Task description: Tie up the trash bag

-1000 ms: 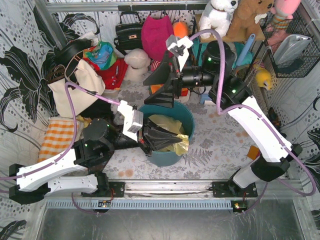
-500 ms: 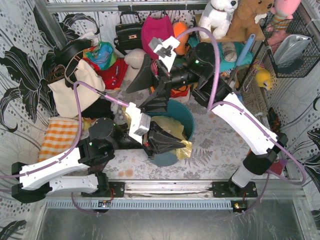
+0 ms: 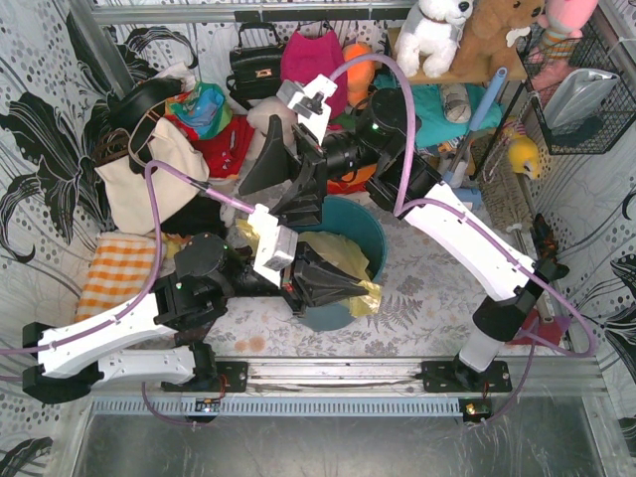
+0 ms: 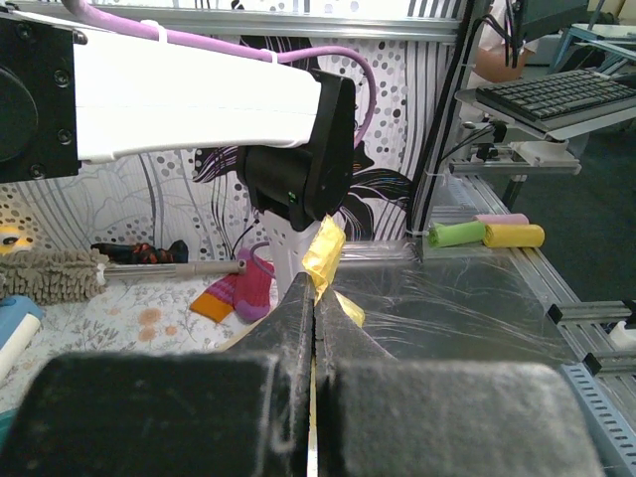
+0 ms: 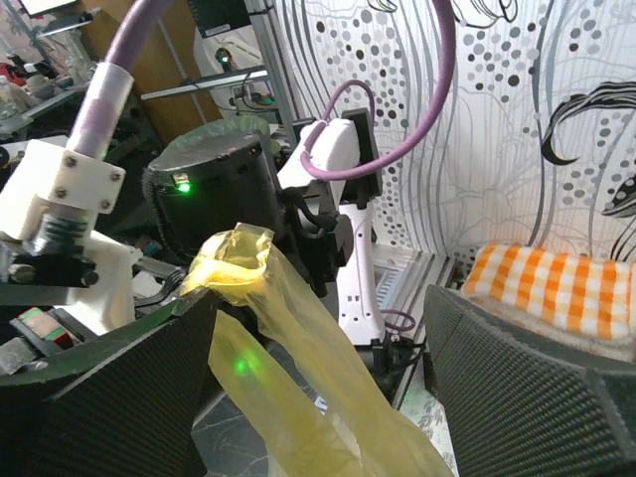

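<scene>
The trash bag [image 3: 345,256] is thin yellow-green plastic lining the teal bin [image 3: 366,235] at the table's middle. My left gripper [image 3: 333,285] reaches over the bin's near rim and is shut on a fold of the bag. In the left wrist view the yellow film [image 4: 325,252] sticks out from the closed jaws of my left gripper [image 4: 316,293]. My right gripper [image 3: 283,182] hovers wide open above the bin's far left rim. In the right wrist view a raised strip of the bag [image 5: 298,368] stands between the spread fingers of my right gripper [image 5: 318,318] and leans on the left finger [image 5: 119,388].
A white tote bag [image 3: 149,169], a black handbag [image 3: 256,65], a pink bag [image 3: 313,58] and plush toys [image 3: 437,30] crowd the back. An orange checked cloth [image 3: 114,273] lies at the left. A wire basket [image 3: 581,94] hangs at the right. Socks [image 4: 238,288] lie to the right of the bin.
My right arm has swung left, carrying its open gripper from behind the bin to over its far left rim. My left gripper stays shut on the bag, shifted slightly right.
</scene>
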